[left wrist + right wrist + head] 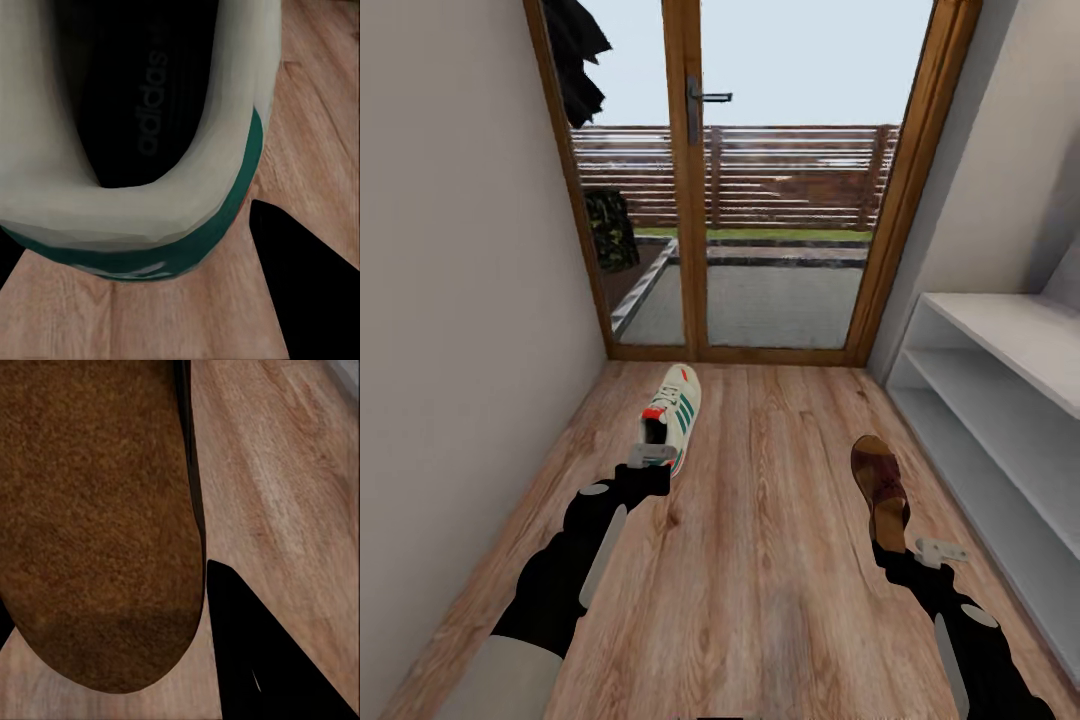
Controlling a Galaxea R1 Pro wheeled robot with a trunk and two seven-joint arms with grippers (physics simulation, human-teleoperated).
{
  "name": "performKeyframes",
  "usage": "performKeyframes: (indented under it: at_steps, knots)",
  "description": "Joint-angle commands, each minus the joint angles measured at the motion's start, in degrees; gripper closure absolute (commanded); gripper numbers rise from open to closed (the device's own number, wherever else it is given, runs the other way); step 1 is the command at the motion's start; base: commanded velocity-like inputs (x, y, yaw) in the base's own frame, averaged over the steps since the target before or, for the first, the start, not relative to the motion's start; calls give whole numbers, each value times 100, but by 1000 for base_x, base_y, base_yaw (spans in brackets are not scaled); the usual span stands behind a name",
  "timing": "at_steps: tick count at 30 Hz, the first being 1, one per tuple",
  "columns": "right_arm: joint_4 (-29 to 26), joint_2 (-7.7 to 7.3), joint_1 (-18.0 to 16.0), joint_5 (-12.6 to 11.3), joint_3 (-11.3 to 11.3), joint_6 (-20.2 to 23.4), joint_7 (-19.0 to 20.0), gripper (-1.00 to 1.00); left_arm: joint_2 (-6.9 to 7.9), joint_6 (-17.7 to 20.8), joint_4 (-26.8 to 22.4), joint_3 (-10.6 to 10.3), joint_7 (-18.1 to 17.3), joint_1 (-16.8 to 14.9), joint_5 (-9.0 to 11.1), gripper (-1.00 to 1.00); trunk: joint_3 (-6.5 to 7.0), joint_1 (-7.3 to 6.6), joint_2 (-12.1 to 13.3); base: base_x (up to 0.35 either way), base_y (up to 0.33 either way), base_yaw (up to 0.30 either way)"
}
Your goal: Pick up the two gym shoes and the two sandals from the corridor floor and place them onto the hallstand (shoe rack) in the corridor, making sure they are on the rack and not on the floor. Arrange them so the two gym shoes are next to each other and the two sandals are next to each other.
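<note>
- Sneaker (675,412): one cream shoe with green stripes at the left gripper, left of centre, well short of the glass door (760,180). Long axis runs roughly away from the robot, toe toward the door and tipped slightly right, heel toward the robot.
- Left gripper (652,457): at the sneaker's heel. The left wrist view looks straight into the heel opening (135,97), one dark finger (300,277) just outside the heel wall. Whether the fingers are apart or clamped on the heel cannot be told.
- Sandal (880,488): one brown sandal at the right gripper, right of centre, near the rack (1000,400) but apart from it. Long axis also runs away from the robot, toe end far, heel end near.
- Right gripper (940,550): at the sandal's near end. The right wrist view shows the suede footbed (97,525) with one finger (262,660) beside its edge. Spread or closed on the sandal, cannot tell.
- Rack: pale shelves along the right wall, bare in the part seen.
- Risks, as judgement: a grip on the heel rim alone may let the sneaker pivot toe-down and slip when carried. The flat, thin sandal offers little to pinch; a finger may slide over the sole. Carrying the sneaker across to the rack may bring the two arms close together.
</note>
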Motion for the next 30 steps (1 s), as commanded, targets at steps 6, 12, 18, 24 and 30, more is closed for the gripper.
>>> performKeyframes:
  at_steps: [6,12,18,24,30]
  knots:
    - [-2,3,-4,29,-16,36,38,100,0,30,66,6,-5,4,47,100,16,-1,-2,3,1,-283]
    - [-1,3,-4,26,-16,36,38,100,0,15,238,8,-14,7,51,100,38,-1,-2,0,0,-283]
    - [7,3,-4,26,-16,36,38,100,-3,18,372,8,-13,7,52,100,59,-1,-2,0,0,-283]
    - [8,3,-4,26,-16,36,38,100,-16,16,388,0,-20,7,52,100,80,-1,-2,0,11,-283]
    - [8,3,-4,26,-11,36,38,100,-18,18,388,-1,-19,7,52,100,93,-1,-2,0,206,-206]
